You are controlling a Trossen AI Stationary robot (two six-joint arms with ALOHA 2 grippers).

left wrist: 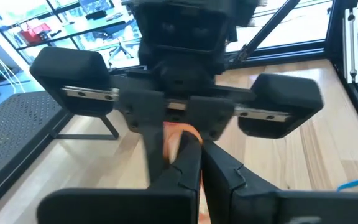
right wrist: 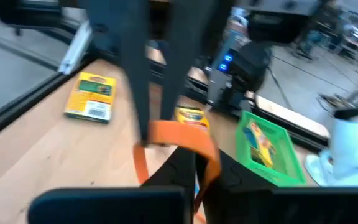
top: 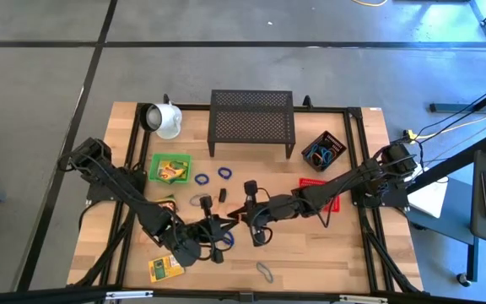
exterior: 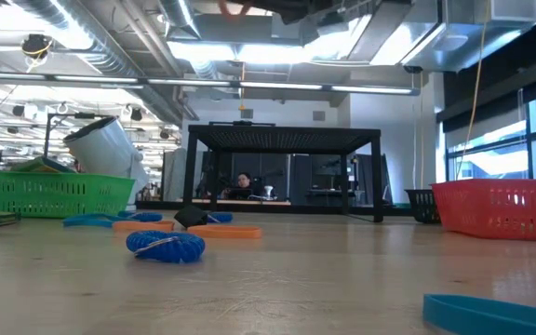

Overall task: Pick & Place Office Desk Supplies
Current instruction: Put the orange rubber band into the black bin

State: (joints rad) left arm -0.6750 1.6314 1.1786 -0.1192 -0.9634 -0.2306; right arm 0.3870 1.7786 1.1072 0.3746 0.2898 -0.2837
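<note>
Right fingers (right wrist: 194, 163) closed on a flat orange rubber-band loop (right wrist: 185, 140), pinching its near end; the far end of the loop is caught at the tips of the left fingers (left wrist: 194, 158), which are also closed together on it. The two sets of fingers meet tip to tip above the middle of the wooden bench (top: 310, 262), with the band between them.

Just beside the meeting point, on the bench: a blue rubber-band loop (top: 227, 239) and a small black clip (top: 223, 196). A bit further behind the fingers, two more blue loops (top: 202, 179) near a green plastic basket (top: 169, 168) with yellow crayon boxes in it. One yellow-and-green crayon box (top: 164, 268) lies flat on the bench close to the left arm, towards the front edge. A grey rubber-band loop (top: 265, 271) lies in front of the right fingers, apart from them.

Well away, at the back: a white mug (top: 166, 120) tipped on its side, a black mesh rack (top: 251, 123) and a small black mesh bin (top: 325, 149) holding blue bands. A red plastic basket (top: 315, 187) sits beside the right arm's forearm.

In the low view a bunched blue band (exterior: 166, 245) lies on the bench; a person sits far off behind the rack.
</note>
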